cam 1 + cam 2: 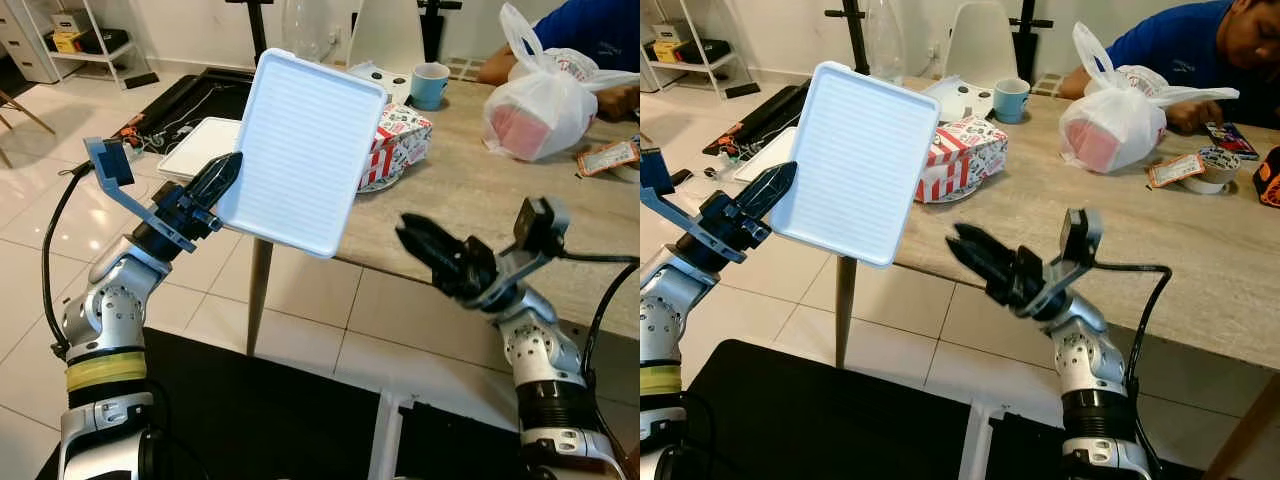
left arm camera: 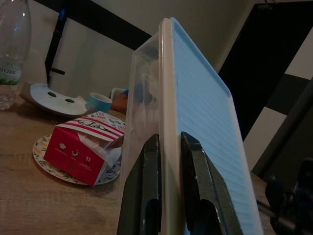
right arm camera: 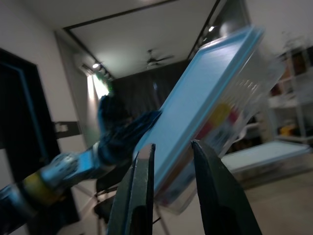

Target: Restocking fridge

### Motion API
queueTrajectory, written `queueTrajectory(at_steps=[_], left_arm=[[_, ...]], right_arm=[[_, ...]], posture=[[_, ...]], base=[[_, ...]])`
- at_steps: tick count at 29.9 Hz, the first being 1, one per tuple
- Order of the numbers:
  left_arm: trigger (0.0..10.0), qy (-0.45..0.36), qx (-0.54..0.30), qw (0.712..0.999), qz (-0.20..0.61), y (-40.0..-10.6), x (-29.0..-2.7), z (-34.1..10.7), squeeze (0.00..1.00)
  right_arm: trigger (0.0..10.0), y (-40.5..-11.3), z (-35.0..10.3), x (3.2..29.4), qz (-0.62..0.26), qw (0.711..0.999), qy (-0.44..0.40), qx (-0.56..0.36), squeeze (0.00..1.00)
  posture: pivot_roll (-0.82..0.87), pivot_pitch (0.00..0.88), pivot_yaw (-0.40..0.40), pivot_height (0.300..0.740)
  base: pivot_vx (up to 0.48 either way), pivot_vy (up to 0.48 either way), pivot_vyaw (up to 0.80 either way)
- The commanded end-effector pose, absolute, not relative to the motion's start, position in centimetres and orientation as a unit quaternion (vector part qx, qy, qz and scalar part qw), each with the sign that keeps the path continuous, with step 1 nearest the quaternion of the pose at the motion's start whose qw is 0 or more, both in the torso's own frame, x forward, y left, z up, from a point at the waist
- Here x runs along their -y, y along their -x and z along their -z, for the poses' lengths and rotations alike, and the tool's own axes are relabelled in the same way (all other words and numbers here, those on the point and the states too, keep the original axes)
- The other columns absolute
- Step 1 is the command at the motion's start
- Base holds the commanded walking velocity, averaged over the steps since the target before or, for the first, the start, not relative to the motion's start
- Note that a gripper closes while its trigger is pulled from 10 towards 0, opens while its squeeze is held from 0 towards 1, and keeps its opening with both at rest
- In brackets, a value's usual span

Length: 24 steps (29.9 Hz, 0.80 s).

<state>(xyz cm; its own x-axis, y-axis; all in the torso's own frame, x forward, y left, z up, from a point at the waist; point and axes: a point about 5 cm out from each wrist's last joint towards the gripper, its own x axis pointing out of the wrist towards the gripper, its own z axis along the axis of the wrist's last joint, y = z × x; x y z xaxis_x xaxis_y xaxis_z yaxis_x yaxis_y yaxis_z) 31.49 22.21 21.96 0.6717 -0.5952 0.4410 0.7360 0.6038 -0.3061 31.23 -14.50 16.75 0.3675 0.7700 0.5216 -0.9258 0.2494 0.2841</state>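
My left gripper is shut on the edge of a clear plastic container with a pale blue lid. It holds the container up on edge in front of the table, lid facing me. In the left wrist view the two black fingers pinch the container's rim. My right gripper is open and holds nothing. It hangs to the right of the container and a little lower, pointing towards it with a gap between them. The right wrist view looks along its fingers at the container.
A wooden table lies behind, its leg under the container. On it stand a red-and-white carton on a plate, a blue mug, a white plastic bag and a tape roll. A person in blue sits at the far side.
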Motion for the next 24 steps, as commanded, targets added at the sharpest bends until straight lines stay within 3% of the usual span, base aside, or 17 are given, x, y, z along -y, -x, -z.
queueTrajectory(at_steps=[1,18,21,24], left_arm=[[10.0,0.235,0.163,0.875,0.390,-31.2,-22.1,-22.3,0.00],[10.0,0.226,0.161,0.861,0.426,-30.7,-20.9,-22.2,0.00],[10.0,0.222,0.163,0.860,0.430,-30.6,-21.0,-22.2,0.00],[10.0,0.221,0.165,0.860,0.430,-30.5,-21.2,-22.3,0.00]], right_arm=[[10.0,-31.9,-16.9,14.7,-0.516,0.793,-0.291,0.144,1.00],[10.0,-32.6,-17.4,12.3,-0.523,0.791,-0.305,0.086,1.00],[10.0,-31.4,-17.5,11.3,-0.572,0.756,-0.310,0.074,1.00],[10.0,-30.9,-17.4,10.8,-0.591,0.743,-0.307,0.064,1.00]], posture=[[-0.06,0.000,0.023,0.740],[-0.06,0.000,0.022,0.740],[-0.06,0.000,0.020,0.740],[-0.06,0.000,0.018,0.740]], base=[[0.000,0.000,0.00],[0.000,0.000,0.00],[0.000,0.000,0.00],[0.000,0.000,0.00]])
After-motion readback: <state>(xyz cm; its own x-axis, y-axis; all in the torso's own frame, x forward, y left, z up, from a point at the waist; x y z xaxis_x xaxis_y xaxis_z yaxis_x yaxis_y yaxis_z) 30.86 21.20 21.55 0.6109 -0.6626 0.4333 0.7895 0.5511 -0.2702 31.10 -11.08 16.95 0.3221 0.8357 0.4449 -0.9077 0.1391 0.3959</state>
